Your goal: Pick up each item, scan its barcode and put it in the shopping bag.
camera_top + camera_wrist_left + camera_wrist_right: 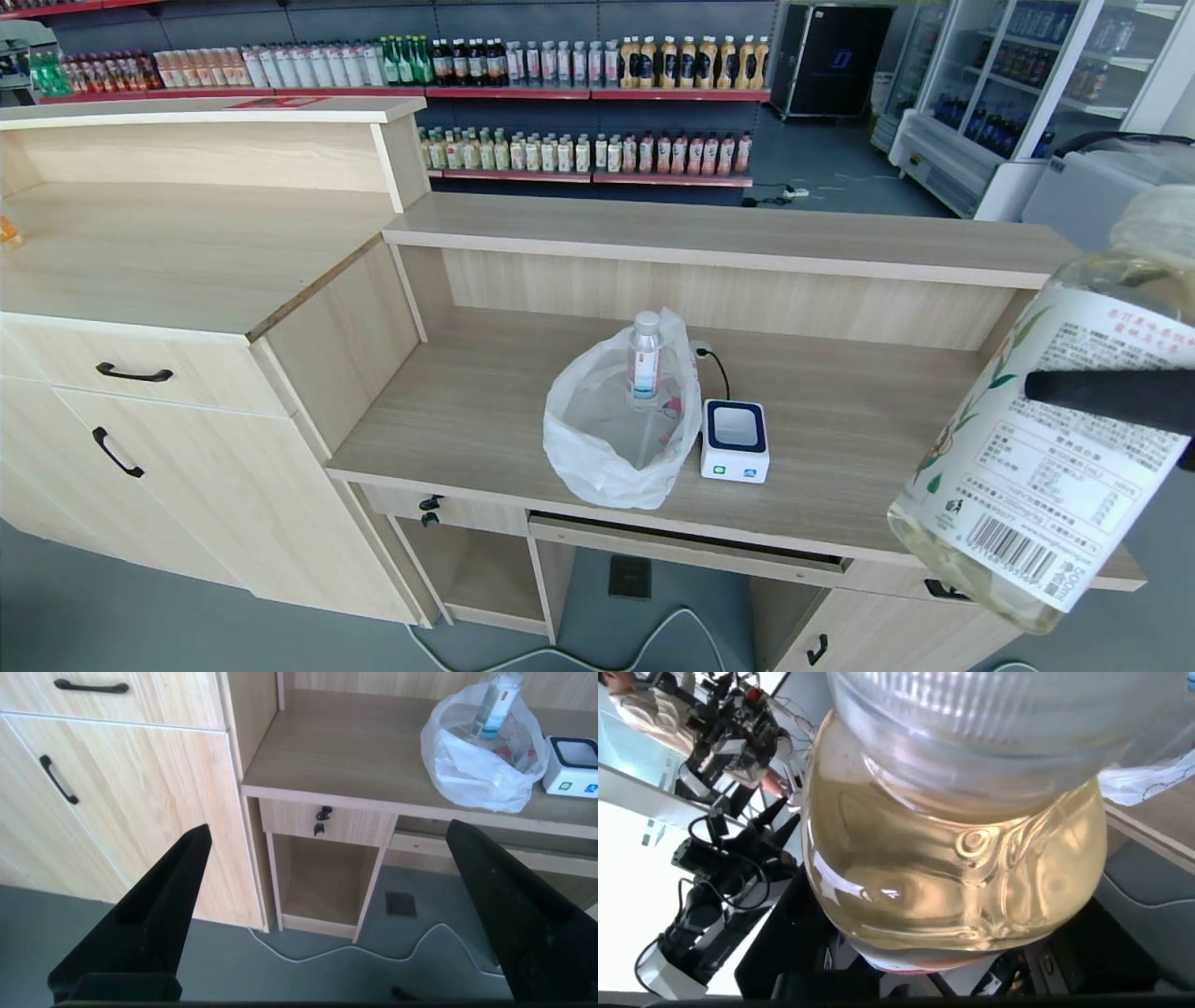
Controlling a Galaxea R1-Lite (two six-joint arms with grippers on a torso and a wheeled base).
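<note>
Head view: a large bottle (1046,439) of pale yellow drink is held up at the far right, tilted, well above the counter (840,420). The right gripper (1055,392) is clamped on it; one black finger (1111,397) crosses the label. The barcode sits at the low end, facing the camera. The right wrist view adds the bottle's ribbed cap and the liquid from very close.

The other finger is hidden behind the bottle. The cap end is blurred and cut by the frame edge.

The shopping bag (607,439) stands open mid-counter with a small bottle (645,359) upright inside. Red print lower in the bag is too faint to make out. The scanner (735,439) sits just beside the bag, on the robot's right, its cable (721,369) running back.

Left wrist view: the left gripper (329,835), fingers spread wide and empty, hangs before the cabinet (121,812), above desktop level.

Bare desktop runs from the scanner to the counter's right end. A raised back ledge (728,238) bounds it behind.
</note>
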